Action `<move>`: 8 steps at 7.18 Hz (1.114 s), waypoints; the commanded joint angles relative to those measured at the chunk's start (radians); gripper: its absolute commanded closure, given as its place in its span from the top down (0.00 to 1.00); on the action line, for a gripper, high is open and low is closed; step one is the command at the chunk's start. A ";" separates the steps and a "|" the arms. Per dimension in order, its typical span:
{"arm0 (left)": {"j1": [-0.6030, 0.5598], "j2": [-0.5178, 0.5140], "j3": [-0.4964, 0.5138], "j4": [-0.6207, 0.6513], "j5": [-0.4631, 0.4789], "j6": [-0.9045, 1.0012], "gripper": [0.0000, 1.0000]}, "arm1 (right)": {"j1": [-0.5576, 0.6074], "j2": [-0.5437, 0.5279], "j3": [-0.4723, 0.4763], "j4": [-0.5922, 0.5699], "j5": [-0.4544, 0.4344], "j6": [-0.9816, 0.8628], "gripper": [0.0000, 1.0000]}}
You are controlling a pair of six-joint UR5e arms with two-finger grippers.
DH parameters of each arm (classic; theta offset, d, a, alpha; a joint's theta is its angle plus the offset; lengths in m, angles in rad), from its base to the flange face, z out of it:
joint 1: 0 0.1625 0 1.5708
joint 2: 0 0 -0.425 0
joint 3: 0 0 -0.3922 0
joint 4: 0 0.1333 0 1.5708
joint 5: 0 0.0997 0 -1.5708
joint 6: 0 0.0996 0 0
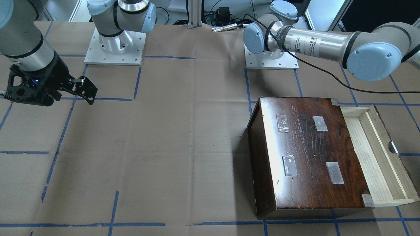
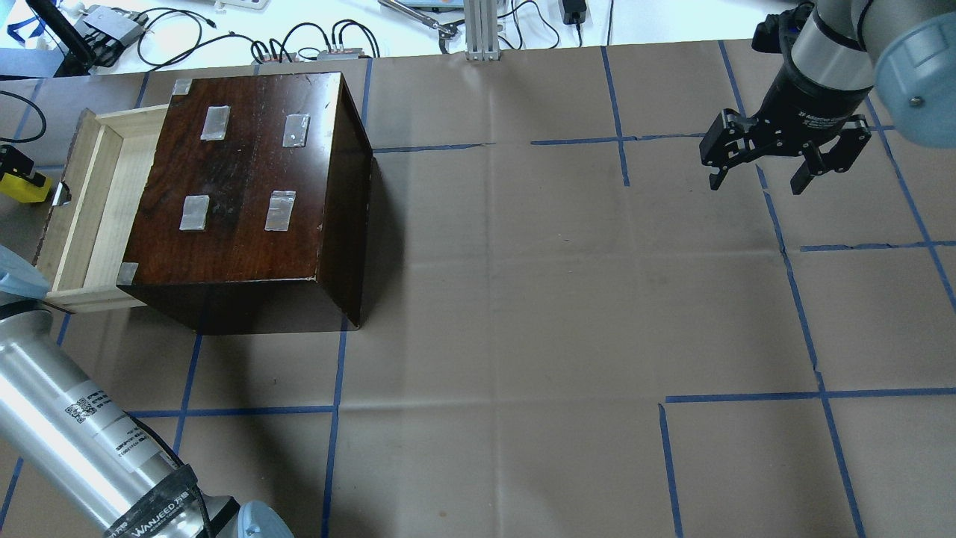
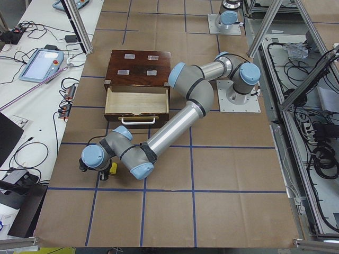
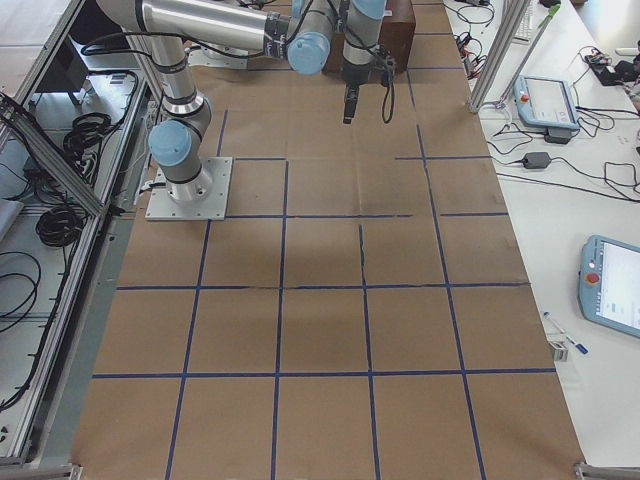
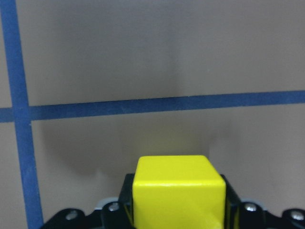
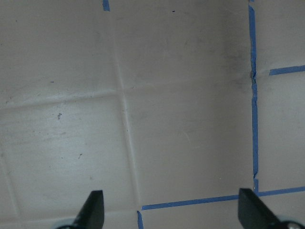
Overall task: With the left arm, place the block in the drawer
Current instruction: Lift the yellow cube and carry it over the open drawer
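Note:
The yellow block [image 5: 177,188] sits between the black fingers of my left gripper [image 2: 16,170], which is shut on it. In the overhead view the block [image 2: 26,189] shows at the far left edge, outside the drawer's front board. The left wrist view shows only brown paper and blue tape under it. The pale wooden drawer [image 2: 97,202] stands pulled open from the dark box [image 2: 246,187], and its visible inside is bare. The drawer also shows in the front-facing view [image 1: 377,154]. My right gripper [image 2: 756,183] is open and empty, far off at the table's other end.
The dark glossy box [image 1: 308,150] with tape patches covers the drawer's back part. The left arm's forearm [image 2: 67,418] lies along the near left of the table. Brown paper with blue tape lines [image 2: 523,299] covers the table. Cables and devices lie along the far edge.

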 commanded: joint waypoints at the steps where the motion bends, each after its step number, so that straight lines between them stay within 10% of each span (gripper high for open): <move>1: 0.002 0.098 -0.035 -0.035 0.001 0.003 0.49 | 0.000 0.000 0.001 0.000 0.000 0.000 1.00; 8: -0.001 0.722 -0.789 0.116 0.013 -0.016 0.45 | 0.000 0.000 0.001 0.000 0.000 0.000 1.00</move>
